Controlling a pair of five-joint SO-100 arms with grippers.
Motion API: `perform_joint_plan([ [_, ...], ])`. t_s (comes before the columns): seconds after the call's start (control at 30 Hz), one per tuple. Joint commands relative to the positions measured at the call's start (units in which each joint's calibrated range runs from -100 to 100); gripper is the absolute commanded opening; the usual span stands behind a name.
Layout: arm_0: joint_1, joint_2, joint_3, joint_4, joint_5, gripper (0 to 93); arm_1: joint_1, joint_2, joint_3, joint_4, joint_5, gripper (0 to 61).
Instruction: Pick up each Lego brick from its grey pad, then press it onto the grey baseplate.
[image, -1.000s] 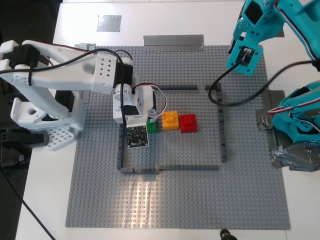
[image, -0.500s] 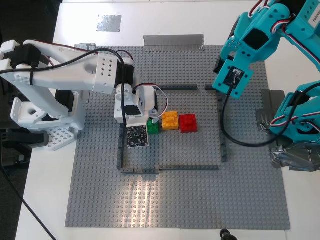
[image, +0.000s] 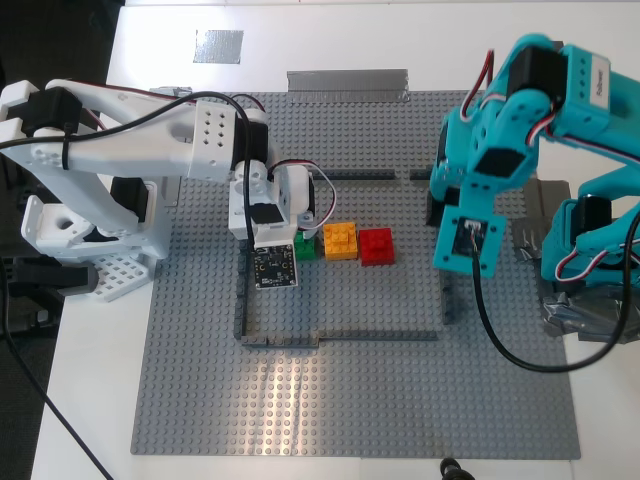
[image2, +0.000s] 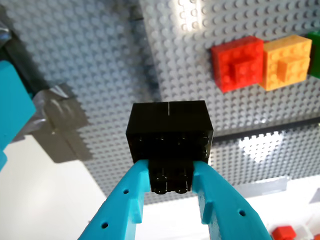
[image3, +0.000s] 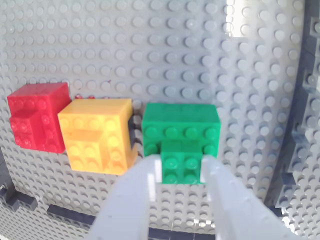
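Black brick (image2: 170, 131) clamped in first claw (image2: 171, 172) above the grey baseplate (image: 400, 400); studs to be aligned beyond the claw tips before pressing; green brick (image3: 181, 131) seated, straddled by second claw (image3: 179, 175).

Glossy plastic black brick (image2: 169, 131) & green brick (image3: 181, 132); matt studded grey baseplate (image: 380, 400).

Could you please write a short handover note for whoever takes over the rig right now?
My first gripper, on the teal arm, is shut on the black brick, held above the grey baseplate near the wall outline's edge on the exterior view's right.
My second gripper, on the white arm, straddles the green brick, which sits on the baseplate beside the orange brick and red brick.
Done: green looks placed. Left: release green, press black down.
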Motion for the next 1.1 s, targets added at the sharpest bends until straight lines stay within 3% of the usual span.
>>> perform_joint_plan([
  [0.0, -2.8, -0.7, 2.9, -0.1, -2.6, 0.0, -0.1, -1.8, -4.7, 0.7, 0.1, 0.1],
  [0.47, -2.4, -0.6, 19.5, -16.6, -3.6, 0.0, 1.1, -2.7, -4.8, -1.6, 0.7, 0.1],
  [1.07, 0.6, 6.6, 19.9, -22.3, -3.5, 0.0, 1.1, -3.1, -1.7, -3.7, 0.9, 0.9],
])
